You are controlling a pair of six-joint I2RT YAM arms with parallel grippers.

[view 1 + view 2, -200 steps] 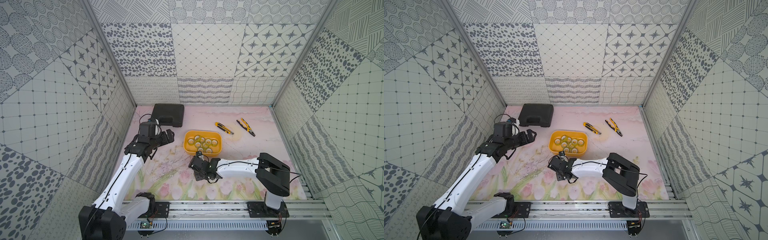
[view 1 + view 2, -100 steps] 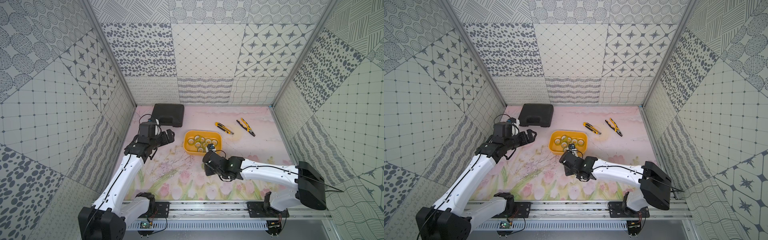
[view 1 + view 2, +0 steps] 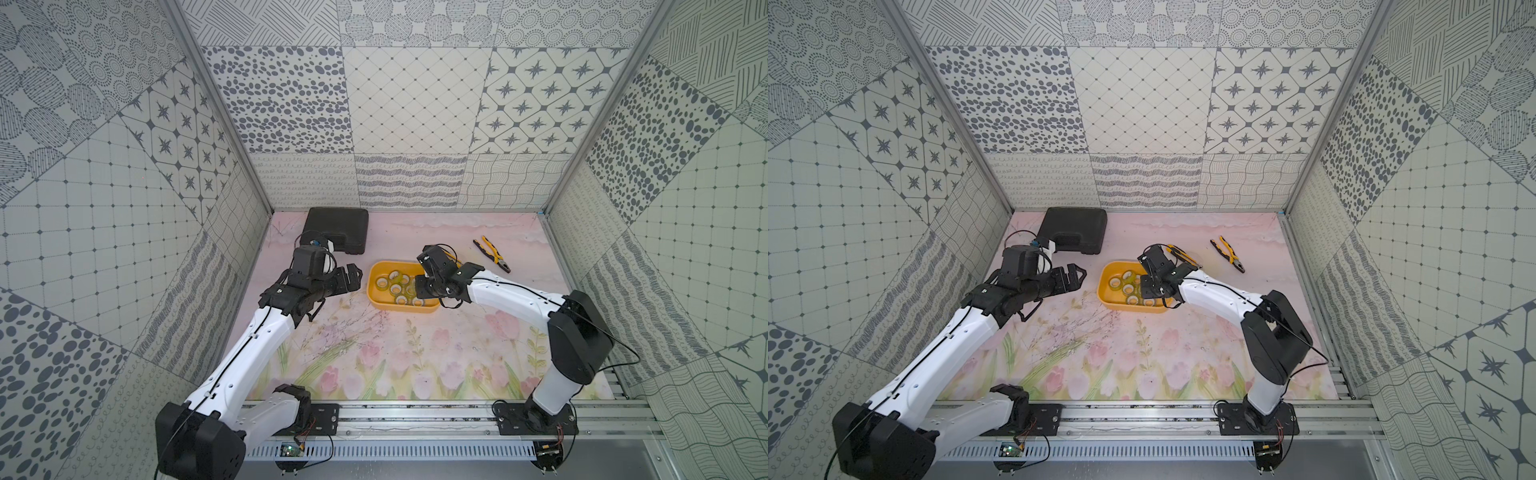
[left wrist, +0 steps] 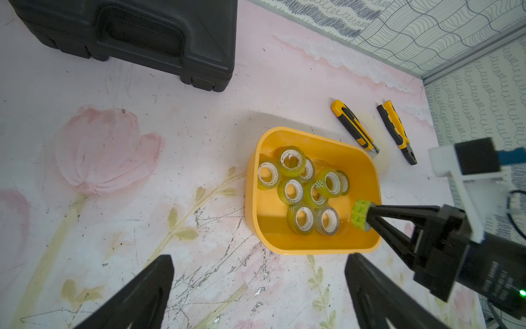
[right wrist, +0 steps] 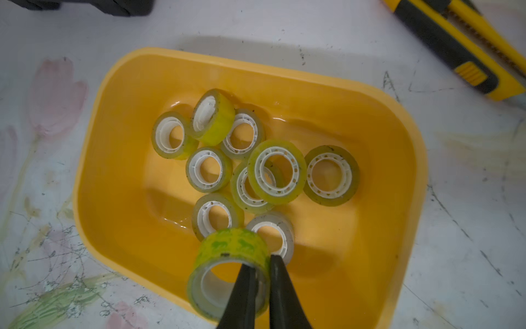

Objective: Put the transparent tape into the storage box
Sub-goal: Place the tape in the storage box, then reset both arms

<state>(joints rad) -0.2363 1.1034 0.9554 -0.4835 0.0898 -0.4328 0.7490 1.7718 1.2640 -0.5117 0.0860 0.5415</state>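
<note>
The storage box (image 3: 374,287) (image 3: 1104,291) is a shallow yellow tub in the middle of the floral mat. Several rolls of transparent tape (image 5: 273,171) (image 4: 293,190) lie inside it. My right gripper (image 5: 260,260) (image 4: 368,219) (image 3: 419,286) hangs over the box's near right part. It is shut on one more roll of transparent tape (image 5: 230,247) (image 4: 360,218), one finger inside the core and one outside the wall. My left gripper (image 4: 259,257) (image 3: 353,276) (image 3: 1077,276) hovers left of the box, open and empty.
A black plastic case (image 3: 336,228) (image 4: 128,34) lies at the back left. A yellow utility knife (image 4: 354,126) (image 5: 455,42) and yellow-handled pliers (image 3: 492,253) (image 4: 395,131) lie behind and right of the box. Patterned walls close in three sides.
My right gripper has shut on a roll in front of the box and carried it back over the box's right part. The left arm has moved a little toward the box.
</note>
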